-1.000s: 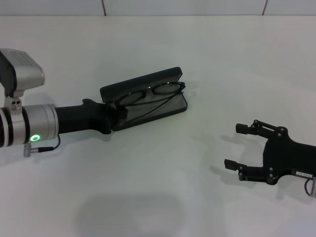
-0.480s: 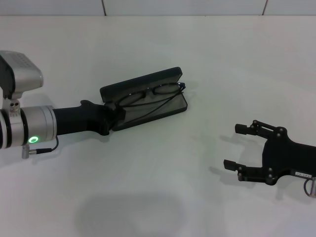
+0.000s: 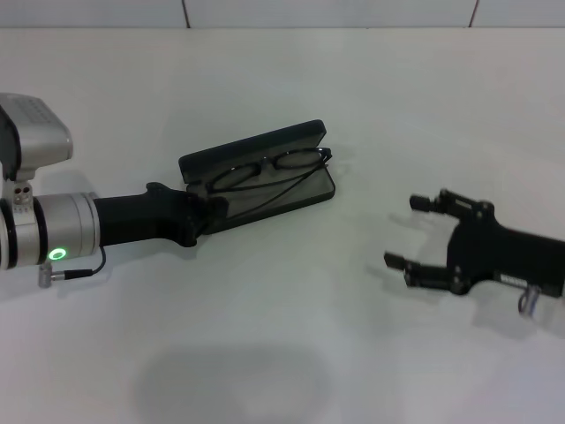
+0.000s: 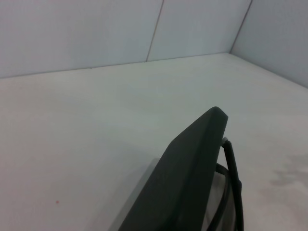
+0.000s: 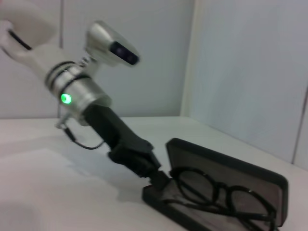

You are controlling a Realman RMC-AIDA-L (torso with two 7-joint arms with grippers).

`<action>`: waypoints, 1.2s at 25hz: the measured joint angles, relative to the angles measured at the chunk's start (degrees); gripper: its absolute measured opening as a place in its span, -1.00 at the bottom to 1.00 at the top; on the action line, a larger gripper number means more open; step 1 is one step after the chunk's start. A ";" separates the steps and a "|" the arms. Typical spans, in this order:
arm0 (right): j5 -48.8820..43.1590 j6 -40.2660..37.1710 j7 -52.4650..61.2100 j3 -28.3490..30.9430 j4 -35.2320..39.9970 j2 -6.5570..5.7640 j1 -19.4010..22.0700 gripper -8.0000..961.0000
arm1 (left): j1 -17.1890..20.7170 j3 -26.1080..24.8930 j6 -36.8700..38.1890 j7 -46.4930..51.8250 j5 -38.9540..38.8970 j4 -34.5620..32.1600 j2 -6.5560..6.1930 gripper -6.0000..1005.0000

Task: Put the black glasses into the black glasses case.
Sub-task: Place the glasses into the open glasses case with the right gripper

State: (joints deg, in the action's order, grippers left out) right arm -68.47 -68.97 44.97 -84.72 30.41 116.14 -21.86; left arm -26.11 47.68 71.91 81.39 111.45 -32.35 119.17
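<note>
The black glasses case (image 3: 305, 196) lies open in the middle of the table, its lid (image 3: 252, 147) raised at the back. The black glasses (image 3: 265, 167) lie inside it, rims against the lid and temple arms across the base. My left gripper (image 3: 210, 207) is at the case's left end, touching or very near it. My right gripper (image 3: 403, 231) is open and empty, just above the table to the right of the case. The right wrist view shows the case (image 5: 269, 180), the glasses (image 5: 216, 191) and the left gripper (image 5: 144, 168). The left wrist view shows the lid (image 4: 192, 168).
The white table (image 3: 291, 336) runs to a white wall with seams at the back (image 3: 185, 13). The left arm's silver wrist (image 3: 53, 230) with a green light is at the left edge.
My right gripper has moved left and a little farther back, toward the case. My left arm has drawn back slightly to the left. The case and glasses have not moved.
</note>
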 joint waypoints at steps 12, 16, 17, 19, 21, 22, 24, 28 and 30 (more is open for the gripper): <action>13.68 9.23 0.25 -9.73 -2.38 0.05 -7.63 0.76 | 1.18 -1.81 4.38 -0.35 -0.33 -2.68 0.16 -0.94; 19.33 13.12 0.29 -14.80 -2.38 0.05 -9.66 0.76 | 2.65 -2.32 8.70 -2.42 -1.11 -3.62 -0.11 -0.94; 20.18 13.60 0.29 -15.38 -2.38 0.05 -9.87 0.76 | 2.95 -2.32 9.19 -2.93 -1.36 -3.62 -0.15 -0.94; 23.13 15.33 0.32 -17.37 -2.46 0.05 -10.60 0.76 | 3.62 -2.33 10.01 -3.86 -2.25 -3.63 -0.17 -0.93; 27.05 17.51 0.36 -20.56 -2.80 0.05 -11.92 0.76 | 4.22 -2.34 10.90 -4.43 -3.24 -3.64 -0.24 -0.93; 28.75 18.28 0.37 -21.92 -2.99 0.05 -12.56 0.76 | 4.38 -2.34 11.19 -4.54 -3.40 -3.65 -0.28 -0.93; 31.93 19.63 0.49 -25.02 -3.51 0.06 -13.76 0.76 | 4.59 -2.34 12.42 -4.71 -3.61 -3.67 -0.53 -0.78; 34.65 20.44 2.59 -28.63 -3.80 0.04 -14.47 0.76 | 4.78 -2.33 13.98 -5.02 -3.67 -3.69 -0.75 -0.60; 34.75 20.46 4.46 -28.84 -3.80 0.05 -14.38 0.76 | 4.85 -2.33 14.38 -5.39 -3.68 -3.69 -0.83 -0.58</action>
State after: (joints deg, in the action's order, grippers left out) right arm -33.71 -48.52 49.43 -113.56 26.61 116.19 -36.24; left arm -21.26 45.35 86.29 76.00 107.77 -36.04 118.34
